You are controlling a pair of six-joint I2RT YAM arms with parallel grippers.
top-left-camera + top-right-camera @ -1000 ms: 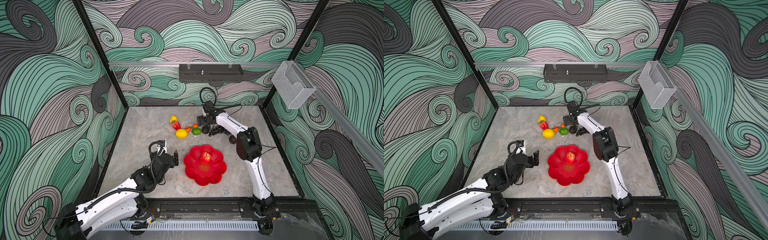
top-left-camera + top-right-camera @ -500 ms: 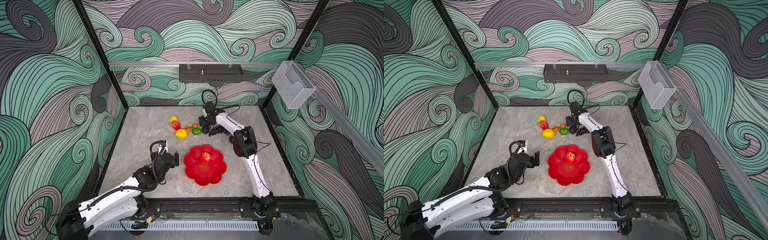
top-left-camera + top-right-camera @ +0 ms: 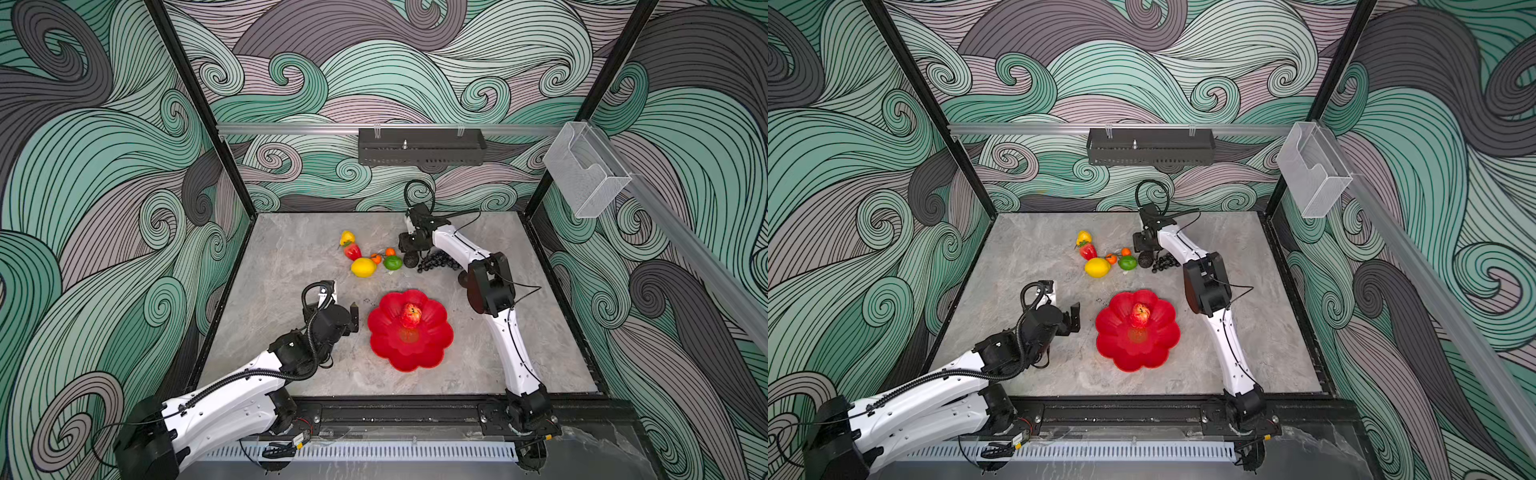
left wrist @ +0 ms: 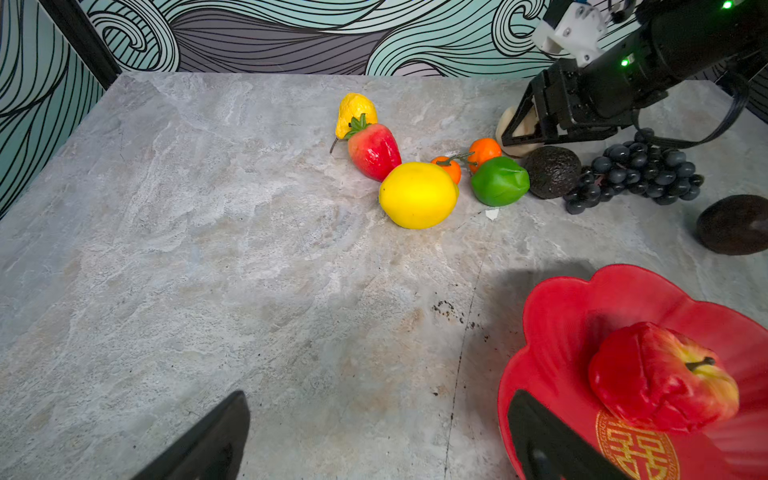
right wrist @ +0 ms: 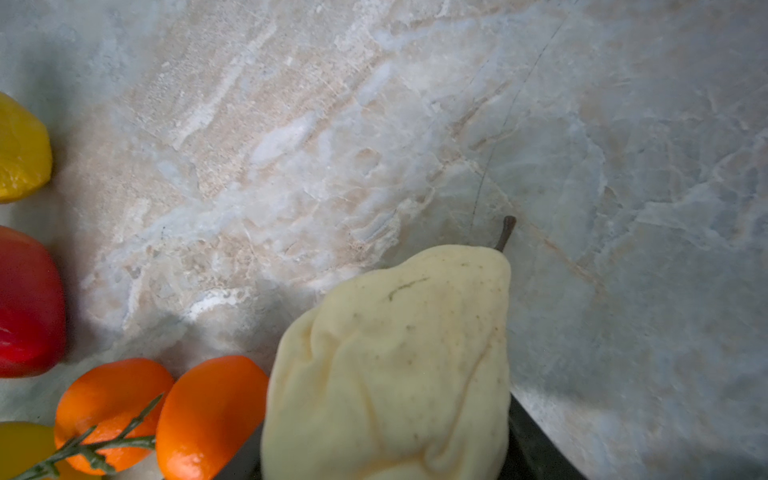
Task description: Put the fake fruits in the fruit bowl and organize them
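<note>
In both top views, the right tool (image 3: 404, 248) (image 3: 1139, 246) sits low at the right end of the fruit row near the back of the table (image 3: 286, 266), where it was a second ago. Its jaws have drawn in since then, and the arm's elbow has swung slightly toward the row. The left tool (image 3: 341, 301) (image 3: 1064, 301) has barely shifted and hovers with jaws wide apart, empty, just left of the fruit bowl (image 3: 386, 336). The red bowl stands at mid-table, well apart from every wall, with one apple (image 3: 410, 315) in it. Lemon (image 3: 363, 267), lime (image 3: 392, 262), strawberry (image 3: 352, 250) and grape bunch (image 3: 438, 262) lie where they lay before. The table's far left is bare, and a clear strip runs between the row and the bowl.

From the left wrist, the left tool's two black fingers (image 4: 216, 436) frame bare table and the bowl's scalloped rim. One fingertip overlaps the rim in this view, though contact cannot be told. Beyond, the right tool holds a pale pear (image 4: 519, 148) between its jaws, just beside two oranges (image 4: 484, 149) and a dark avocado (image 4: 552, 172). A second dark fruit (image 4: 733, 224) lies apart, near the bowl.

From the right wrist, the pear fills the gap: a dark finger (image 5: 532, 457) presses each flank and the soft skin is creased. Its stem points over open table. Oranges and strawberry crowd one side of the pear; the other side is clear. Whether it has left the surface cannot be told.
</note>
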